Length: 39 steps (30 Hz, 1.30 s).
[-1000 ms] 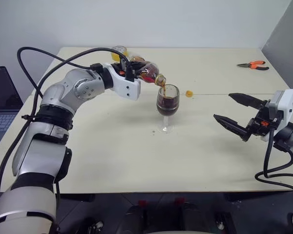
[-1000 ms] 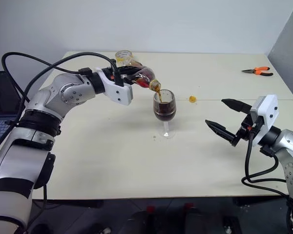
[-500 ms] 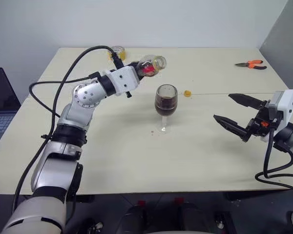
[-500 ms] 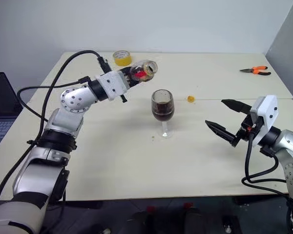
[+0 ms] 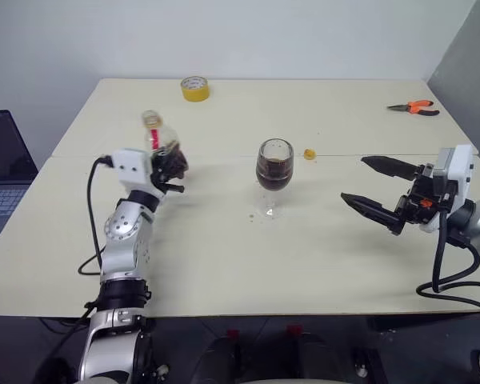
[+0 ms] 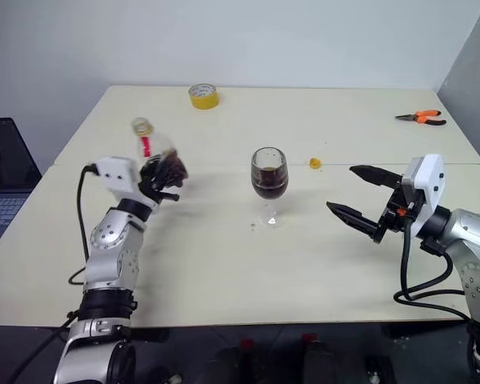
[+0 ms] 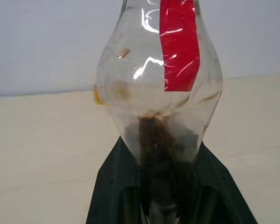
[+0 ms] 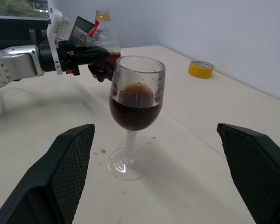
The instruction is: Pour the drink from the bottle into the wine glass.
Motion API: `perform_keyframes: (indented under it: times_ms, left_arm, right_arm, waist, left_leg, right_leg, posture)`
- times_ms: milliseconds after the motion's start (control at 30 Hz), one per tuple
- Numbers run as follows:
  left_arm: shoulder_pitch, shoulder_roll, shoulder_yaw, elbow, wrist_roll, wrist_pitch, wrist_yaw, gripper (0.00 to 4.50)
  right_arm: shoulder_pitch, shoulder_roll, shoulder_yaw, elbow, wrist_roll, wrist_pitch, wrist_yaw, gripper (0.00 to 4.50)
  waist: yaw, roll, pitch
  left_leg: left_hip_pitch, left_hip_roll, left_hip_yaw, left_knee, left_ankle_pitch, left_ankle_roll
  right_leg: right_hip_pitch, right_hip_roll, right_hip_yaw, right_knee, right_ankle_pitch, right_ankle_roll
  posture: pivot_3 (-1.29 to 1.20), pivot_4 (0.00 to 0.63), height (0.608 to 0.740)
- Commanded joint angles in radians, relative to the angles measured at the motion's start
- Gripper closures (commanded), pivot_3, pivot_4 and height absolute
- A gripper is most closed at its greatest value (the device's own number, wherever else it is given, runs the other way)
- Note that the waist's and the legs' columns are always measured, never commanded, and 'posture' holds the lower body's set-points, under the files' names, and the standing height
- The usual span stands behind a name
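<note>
The wine glass (image 5: 274, 165) stands in the middle of the table, its bowl about half full of the dark brown drink (image 8: 134, 113). Well to the left of it my left gripper (image 5: 174, 166) is shut on the lower body of the bottle (image 5: 159, 141), just above the table. The bottle stands nearly upright with its neck open, a red label (image 7: 179, 46) on its side and a little dark drink at its base. My right gripper (image 5: 354, 179) hovers open to the right of the glass and points toward it, with nothing between its fingers (image 8: 69, 161).
A yellow tape roll (image 5: 195, 88) lies at the back of the table and orange-handled pliers (image 5: 414, 106) at the far right. A small yellow piece (image 5: 309, 153) sits just right of the glass. Dark drops (image 5: 250, 216) mark the table by the glass's foot. A laptop (image 5: 0, 164) stands beyond the left edge.
My left arm has swung the bottle away from the glass's rim, left and down, and rolled it from tipped over to nearly upright. The stream has stopped. The right gripper has barely moved.
</note>
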Motion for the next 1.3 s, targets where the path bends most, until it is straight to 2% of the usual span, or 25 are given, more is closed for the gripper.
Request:
perform_keyframes:
  times_ms: [33, 267, 367, 633, 667, 867, 1000, 1300]
  left_arm:
    - [0.023, -0.001, 0.027, 0.001, 0.011, -0.068, 0.026, 3.86]
    - [0.046, -0.009, 0.058, 0.158, 0.000, -0.132, 0.035, 3.86]
    - [0.052, -0.016, 0.057, 0.178, 0.005, -0.156, 0.042, 2.89]
    - [0.087, -0.006, 0.055, 0.081, -0.018, -0.116, 0.040, 0.25]
    - [0.095, 0.000, 0.051, 0.059, -0.017, -0.102, 0.037, 0.03]
    - [0.167, 0.067, 0.043, -0.174, -0.051, 0.052, -0.011, 0.03]
    - [0.285, 0.172, 0.048, -0.347, -0.181, 0.252, -0.172, 0.03]
    - [0.379, 0.434, 0.229, -0.496, -0.328, 0.493, -0.305, 0.03]
  right_arm:
    - [-0.039, -0.019, 0.006, 0.002, 0.013, 0.002, 0.019, 0.00]
    - [-0.088, -0.019, 0.030, 0.038, 0.001, 0.001, 0.027, 0.00]
    - [-0.100, -0.025, 0.034, 0.052, -0.004, -0.001, 0.038, 0.00]
    - [-0.120, -0.020, 0.050, 0.073, -0.015, -0.007, 0.048, 0.00]
    - [-0.121, -0.021, 0.052, 0.075, -0.014, -0.006, 0.050, 0.00]
    - [-0.136, -0.027, 0.064, 0.101, -0.018, -0.008, 0.070, 0.00]
    - [-0.158, -0.023, 0.082, 0.128, -0.032, -0.018, 0.085, 0.00]
    - [-0.176, -0.031, 0.084, 0.167, -0.051, -0.028, 0.114, 0.00]
  waist:
    - [0.002, 0.000, 0.000]
    - [0.005, 0.000, 0.000]
    - [0.004, 0.000, -0.001]
    - [0.003, 0.000, -0.001]
    - [0.004, 0.000, -0.001]
    - [0.002, 0.000, -0.001]
    - [-0.001, 0.000, -0.001]
    - [0.003, 0.000, -0.001]
  left_leg:
    - [0.000, 0.000, 0.000, 0.000, 0.000, 0.000]
    - [0.000, -0.001, 0.000, 0.000, 0.000, 0.000]
    - [0.000, 0.000, 0.000, 0.000, 0.000, 0.000]
    - [0.000, 0.000, 0.000, 0.000, 0.000, 0.000]
    - [0.000, 0.000, 0.000, 0.000, 0.000, 0.000]
    - [0.000, 0.000, 0.000, -0.001, 0.000, 0.000]
    - [0.000, 0.000, 0.000, -0.002, 0.000, 0.000]
    - [0.001, 0.001, 0.000, -0.002, 0.000, 0.000]
  right_leg:
    - [0.000, 0.000, 0.000, 0.000, 0.000, 0.000]
    - [0.000, -0.001, 0.000, 0.000, 0.000, 0.000]
    - [0.001, -0.001, 0.000, 0.000, 0.000, 0.000]
    - [0.000, 0.000, 0.000, 0.000, 0.000, 0.000]
    - [0.000, -0.001, 0.000, 0.000, 0.000, 0.000]
    - [0.000, 0.000, 0.000, 0.000, 0.000, 0.000]
    - [0.000, 0.000, 0.001, 0.000, 0.000, 0.000]
    - [0.000, 0.000, 0.001, -0.001, 0.000, 0.000]
  posture:
    - [0.00, 0.150, 0.740]
    - [0.00, 0.150, 0.740]
    - [0.00, 0.150, 0.740]
    - [0.00, 0.150, 0.740]
    - [0.00, 0.150, 0.740]
    - [0.00, 0.150, 0.740]
    - [0.00, 0.150, 0.740]
    - [0.00, 0.150, 0.740]
